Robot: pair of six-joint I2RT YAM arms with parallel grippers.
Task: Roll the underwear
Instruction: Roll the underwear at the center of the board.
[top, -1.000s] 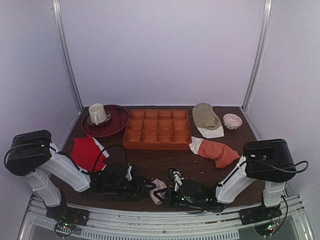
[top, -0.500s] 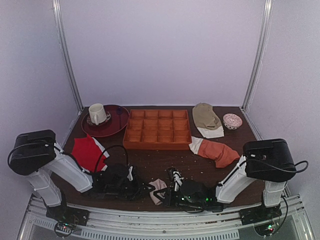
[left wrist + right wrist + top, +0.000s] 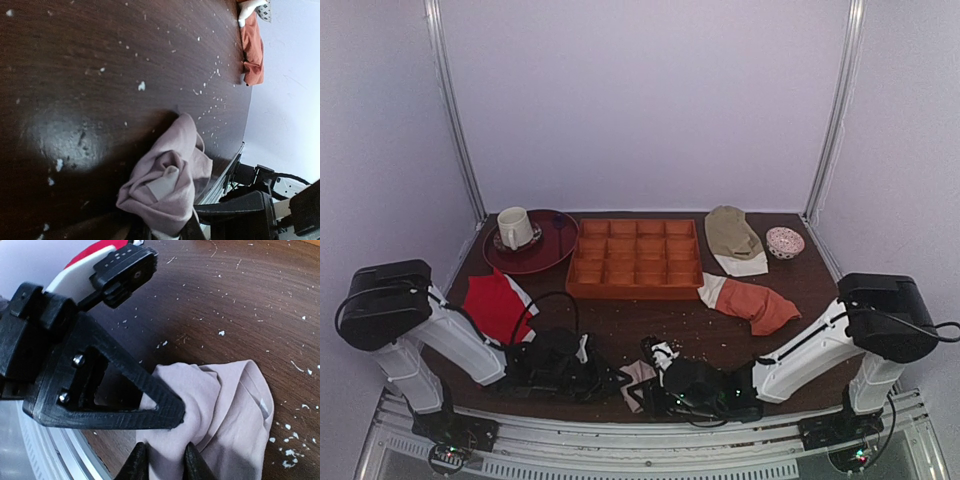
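Overhead view of a dark brown tabletop (image 3: 620,322) dotted with pale crumbs, with two robot arms reaching in from the bottom edge.

At left lies a red garment with white trim (image 3: 492,303). Above it, a cream cup (image 3: 514,227) stands on a dark red plate (image 3: 558,248). An orange compartment tray (image 3: 635,258) sits at upper centre. At upper right are a tan garment (image 3: 730,233) and a small patterned bowl (image 3: 784,242), and an orange-rust garment (image 3: 757,304) lies just below them.

The underwear (image 3: 638,374), a small crumpled pinkish bundle, lies at bottom centre near the tabletop's near edge, squeezed between the two hands.

The left hand (image 3: 164,233) comes in from the left. Its fingers are narrow and clamped on the bundle's lower edge, probably to hold the roll in place so it cannot spring open.

The right hand (image 3: 164,463) comes in from the right. Its fingers are close together on either side of a fold of the cloth, perhaps to tuck or tighten it. Whether they are pinching the fold or only flanking it cannot be told.

Compared with a second ago, the right arm's upper block has swung toward the right edge of the frame. Its hand has slid leftward and now crowds the left hand. The bundle looks smaller and is more hidden. The other items have not moved.
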